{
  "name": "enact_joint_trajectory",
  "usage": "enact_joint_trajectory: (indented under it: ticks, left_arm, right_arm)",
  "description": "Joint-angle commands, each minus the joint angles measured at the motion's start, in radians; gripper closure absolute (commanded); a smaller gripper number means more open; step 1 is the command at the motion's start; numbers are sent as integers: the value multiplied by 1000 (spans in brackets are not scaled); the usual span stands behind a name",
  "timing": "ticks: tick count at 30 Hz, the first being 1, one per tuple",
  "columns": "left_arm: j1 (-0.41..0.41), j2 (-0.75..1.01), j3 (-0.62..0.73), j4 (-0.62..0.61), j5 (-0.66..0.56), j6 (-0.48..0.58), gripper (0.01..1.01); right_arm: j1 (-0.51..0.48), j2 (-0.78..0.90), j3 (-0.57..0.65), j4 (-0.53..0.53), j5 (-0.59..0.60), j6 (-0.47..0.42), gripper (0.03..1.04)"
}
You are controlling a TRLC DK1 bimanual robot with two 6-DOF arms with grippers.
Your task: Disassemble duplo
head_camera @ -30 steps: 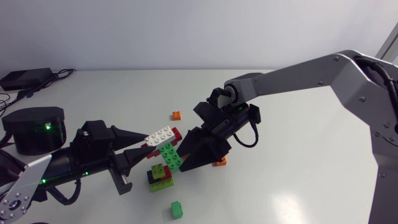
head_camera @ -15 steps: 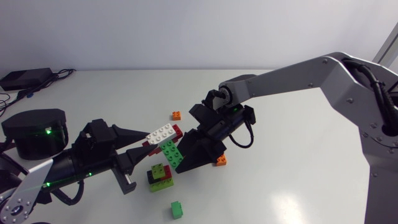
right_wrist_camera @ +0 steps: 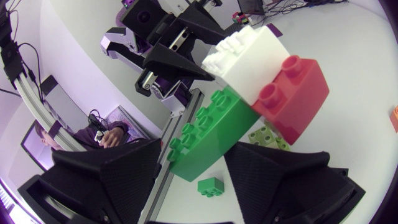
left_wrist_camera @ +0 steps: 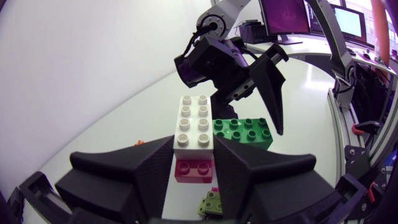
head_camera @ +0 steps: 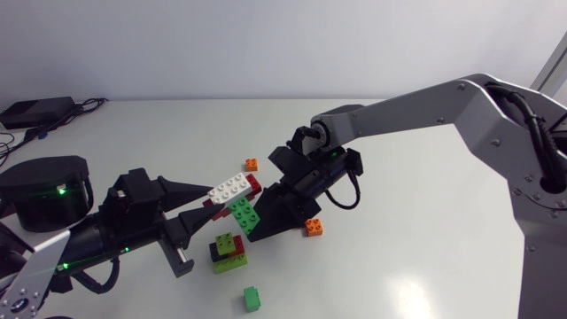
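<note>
My left gripper (left_wrist_camera: 194, 152) is clamped on the white brick (left_wrist_camera: 194, 121) and the red brick (left_wrist_camera: 193, 169) under it, one finger on each side. My right gripper (right_wrist_camera: 194, 155) faces it, its fingers closed on the long green brick (right_wrist_camera: 208, 134), which touches the white and red ones. All three hang above the table (head_camera: 416, 230). Below them stands a small stack (head_camera: 229, 252). An orange brick (head_camera: 314, 227) lies beside my right gripper.
</note>
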Motion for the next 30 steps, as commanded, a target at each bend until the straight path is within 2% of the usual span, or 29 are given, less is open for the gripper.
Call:
enact_joint_trajectory:
  ticks: [1, 3, 4, 16, 30]
  left_arm:
    - [2, -23, -11, -4, 16, -24, 998]
    - [6, -37, -8, -18, 46, -34, 998]
    - [10, -38, -8, -23, 55, -36, 998]
    - [14, -38, 1, -53, 93, -38, 998]
    - [69, -43, 15, -76, 168, -47, 998]
  right_arm:
    - [3, 30, 26, -13, -10, 13, 661]
    - [-6, 36, 34, -6, -11, 40, 797]
    - [-9, 39, 38, -1, -13, 50, 816]
    - [-16, 47, 41, 17, 1, 64, 823]
    - [-24, 69, 53, 51, 44, 106, 823]
